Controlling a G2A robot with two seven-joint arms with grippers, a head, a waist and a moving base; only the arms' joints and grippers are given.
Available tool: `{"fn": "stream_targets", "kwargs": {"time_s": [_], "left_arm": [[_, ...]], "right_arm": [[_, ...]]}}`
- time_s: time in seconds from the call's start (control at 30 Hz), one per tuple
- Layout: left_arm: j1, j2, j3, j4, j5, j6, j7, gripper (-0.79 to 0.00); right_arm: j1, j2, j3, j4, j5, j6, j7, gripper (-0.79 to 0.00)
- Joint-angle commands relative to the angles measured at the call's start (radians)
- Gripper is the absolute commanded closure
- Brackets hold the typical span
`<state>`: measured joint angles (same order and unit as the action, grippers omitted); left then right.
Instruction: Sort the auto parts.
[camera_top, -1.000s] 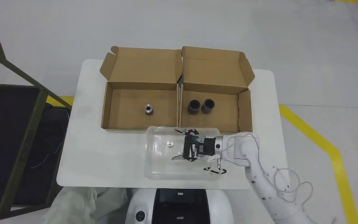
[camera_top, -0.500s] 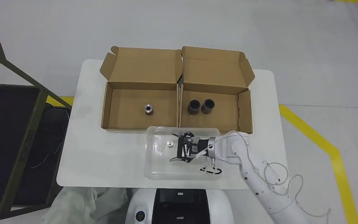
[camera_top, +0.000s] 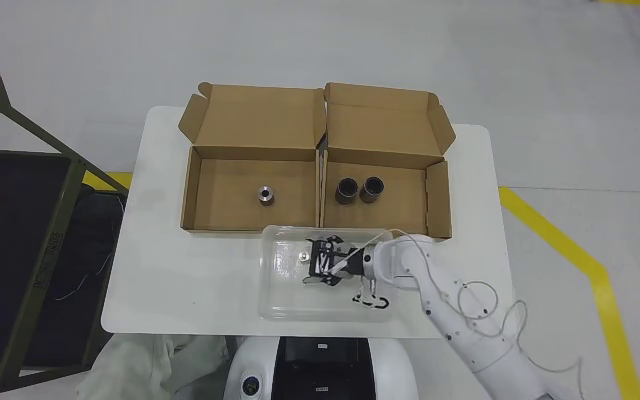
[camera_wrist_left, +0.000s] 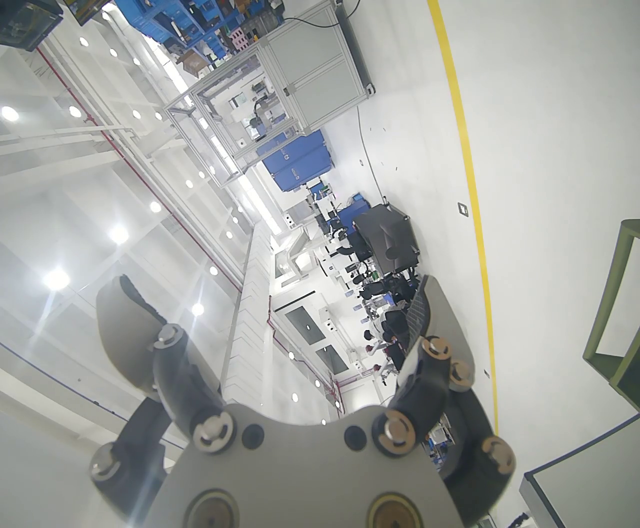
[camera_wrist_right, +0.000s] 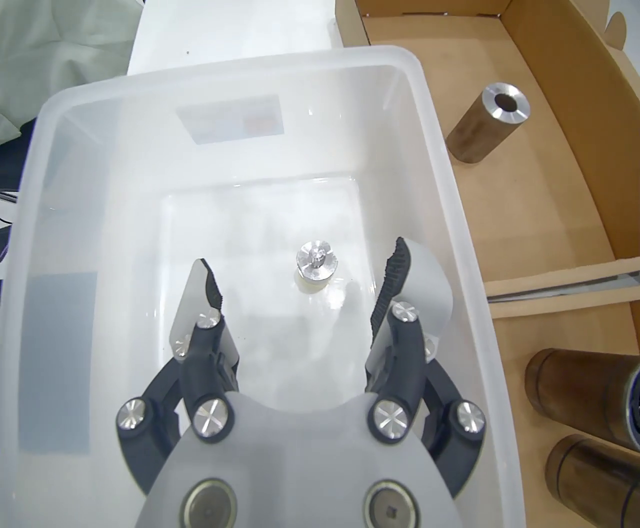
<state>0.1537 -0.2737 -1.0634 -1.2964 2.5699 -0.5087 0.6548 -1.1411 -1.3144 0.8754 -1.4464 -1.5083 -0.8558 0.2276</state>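
Jaws apart, the right hand (camera_wrist_right: 301, 260) hangs in the clear plastic bin (camera_wrist_right: 440, 150), a small silver part (camera_wrist_right: 315, 261) just ahead. The pickup looks under way; the next move likely calls for advancing and clamping.

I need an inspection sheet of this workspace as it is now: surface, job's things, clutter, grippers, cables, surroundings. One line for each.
Surface: white table, carrying two open brown cardboard boxes and a clear plastic bin.
Job's things: small silver metal part in the bin; silver metal cylinder in one box; two dark metal cylinders in the other box.
Clutter: pale cloth beside the table's near corner.
Grippers: right gripper open, over the bin, short of the small part; left gripper open, holding nothing.
Cables: thin white cable looping along the right arm.
Surroundings: grey floor with a yellow line; green metal frame.
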Motion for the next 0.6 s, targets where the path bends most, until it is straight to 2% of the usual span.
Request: {"fn": "stream_targets", "kwargs": {"time_s": [0.0,0.37,0.57], "left_arm": [[0.000,0.000,0.000,0.000,0.000,0.000,0.000,-0.785],[0.000,0.000,0.000,0.000,0.000,0.000,0.000,-0.785],[0.000,0.000,0.000,0.000,0.000,0.000,0.000,-0.785]], "right_arm": [[0.017,-0.005,-0.017,0.022,0.009,0.006,0.002,-0.610],[0.079,-0.024,-0.075,0.110,0.024,0.038,-0.022,-0.579],[0.092,-0.027,-0.086,0.140,0.028,0.045,-0.037,-0.413]]}}
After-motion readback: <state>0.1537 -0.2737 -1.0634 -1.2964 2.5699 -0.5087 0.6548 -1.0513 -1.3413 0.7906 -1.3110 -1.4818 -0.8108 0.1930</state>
